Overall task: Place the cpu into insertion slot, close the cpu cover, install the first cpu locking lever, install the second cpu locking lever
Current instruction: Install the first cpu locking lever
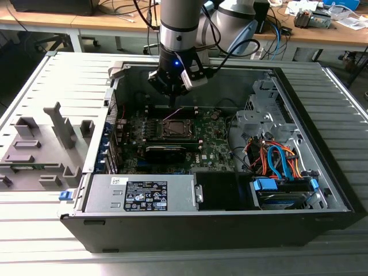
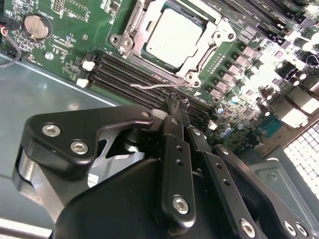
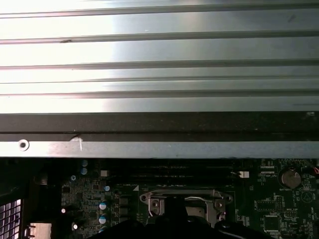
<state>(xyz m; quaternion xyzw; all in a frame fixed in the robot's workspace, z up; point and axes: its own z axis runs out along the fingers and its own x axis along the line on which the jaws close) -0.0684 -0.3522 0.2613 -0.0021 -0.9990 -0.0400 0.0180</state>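
Lower centre of second wrist view: tool [image 2: 178,107], black fingers drawn narrow, tips together just over thin wire locking lever [image 2: 154,85] beside memory slots [image 2: 134,77]; whether lever is pinched, cannot tell. Beyond, upper centre: cpu [image 2: 174,32] seated in insertion slot, cpu cover [image 2: 130,31] closed around it. Centre of exterior view: green motherboard [image 1: 215,141] inside open computer case [image 1: 322,155]. Upper background: wooden counter [image 1: 86,20].

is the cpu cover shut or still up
Shut: in the second wrist view the cpu cover lies flat around the cpu. A thin wire lever stands free beside it.
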